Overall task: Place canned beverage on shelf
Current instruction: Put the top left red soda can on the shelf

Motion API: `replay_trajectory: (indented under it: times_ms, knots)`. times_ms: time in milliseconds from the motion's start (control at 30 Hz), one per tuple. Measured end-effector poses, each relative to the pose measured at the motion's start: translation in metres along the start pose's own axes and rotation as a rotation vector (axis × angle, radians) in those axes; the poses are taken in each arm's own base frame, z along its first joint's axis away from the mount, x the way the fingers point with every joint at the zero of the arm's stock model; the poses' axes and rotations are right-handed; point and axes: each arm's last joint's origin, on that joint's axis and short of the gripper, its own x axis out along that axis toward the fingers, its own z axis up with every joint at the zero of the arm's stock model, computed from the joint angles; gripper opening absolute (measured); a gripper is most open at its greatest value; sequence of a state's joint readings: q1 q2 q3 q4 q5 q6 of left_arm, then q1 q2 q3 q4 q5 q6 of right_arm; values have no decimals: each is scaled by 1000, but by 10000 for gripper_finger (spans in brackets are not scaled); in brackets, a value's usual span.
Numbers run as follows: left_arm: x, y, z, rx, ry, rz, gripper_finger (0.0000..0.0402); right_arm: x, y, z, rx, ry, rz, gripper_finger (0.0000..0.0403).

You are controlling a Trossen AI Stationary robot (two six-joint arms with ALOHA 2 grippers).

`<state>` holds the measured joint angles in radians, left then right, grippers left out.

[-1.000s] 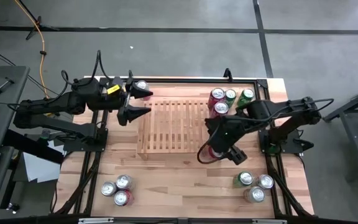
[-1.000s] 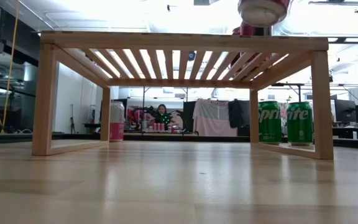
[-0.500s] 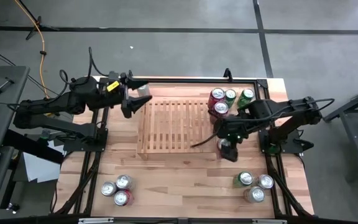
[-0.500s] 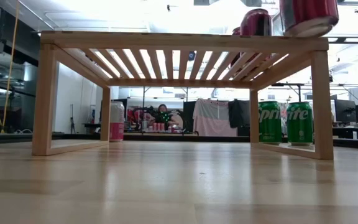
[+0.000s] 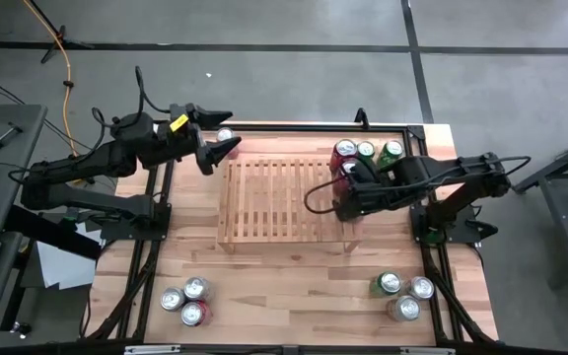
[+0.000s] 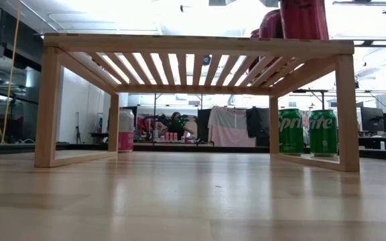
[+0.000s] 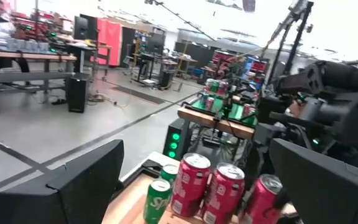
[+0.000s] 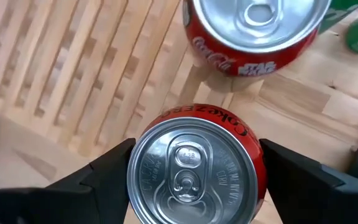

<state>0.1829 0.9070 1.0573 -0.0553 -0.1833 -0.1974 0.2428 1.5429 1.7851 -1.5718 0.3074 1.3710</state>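
My right gripper (image 5: pixel 348 202) points steeply down over the right end of the shelf (image 5: pixel 274 197) and is shut on a red Coke Zero can (image 8: pixel 194 171). In the low view this can (image 6: pixel 303 19) stands upright with its base level with the shelf's top rail (image 6: pixel 200 45); I cannot tell whether it rests there. Two other red cans (image 5: pixel 347 160) stand on the shelf's far right corner. My left gripper (image 5: pixel 223 148) hovers open and level by the shelf's far left corner, with nothing between its fingers. My right gripper pinches the red can between its two fingers (image 8: pixel 107 171), one on each side of the can's wall just under the top rim (image 8: pixel 137 160). The fingers come from above, slanting down. The can sits upright, its lid facing the wrist camera.
Two green Sprite cans (image 6: pixel 307 132) stand on the table beyond the shelf's right end. A pink and white can (image 5: pixel 226 135) stands at the far left corner. Groups of three cans sit near the front left (image 5: pixel 185 301) and front right (image 5: pixel 400 294).
My right gripper has rolled about its own line and gone toward the far edge, over the shelf's right end. The red can has turned from lying with its base toward the near edge, through a tilt, to upright. My left gripper has swung slightly toward the far left and rolled.
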Motion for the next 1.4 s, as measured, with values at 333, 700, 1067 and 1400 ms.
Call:
replay_trajectory:
  times_ms: [333,700,1067,1400]
  knots:
    - [0,0,0,19,11,-52,394,4,-2,12,88,-35,-15,291]
    - [0,0,-3,23,41,-55,394,5,-1,14,99,-32,1,307]
    - [0,0,-3,5,41,-54,394,5,0,13,108,13,12,309]
    - [0,0,-3,4,41,-54,394,5,0,13,56,7,12,310]
